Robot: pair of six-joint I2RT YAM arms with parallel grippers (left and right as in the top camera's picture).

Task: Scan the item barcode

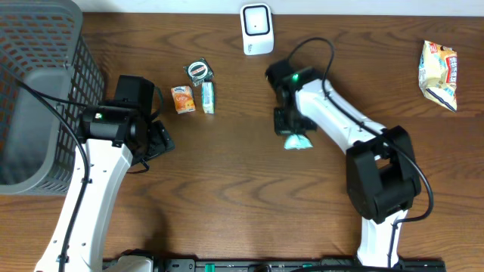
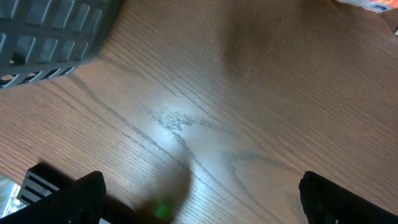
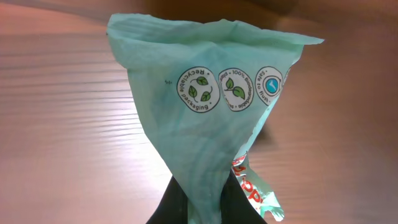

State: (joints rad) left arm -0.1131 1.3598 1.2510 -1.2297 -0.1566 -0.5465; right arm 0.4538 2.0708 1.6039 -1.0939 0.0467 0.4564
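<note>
**A:** Look at the left arm [image 1: 79,196]: white shells all the way along, with black joint blocks in between!

**B:** Same livery on the right arm [image 1: 333,115]. White link, one chunky black housing [image 1: 382,177], and a green light [image 1: 293,75] glowing on it.

**A:** There's a green dot [image 1: 97,115] on the left one as well. And a thin black cable [image 1: 316,47] loops off the right!

**B:** The left claw [image 1: 160,140] is plain matte black, with blunt, squared fingers [image 2: 78,198].
</note>
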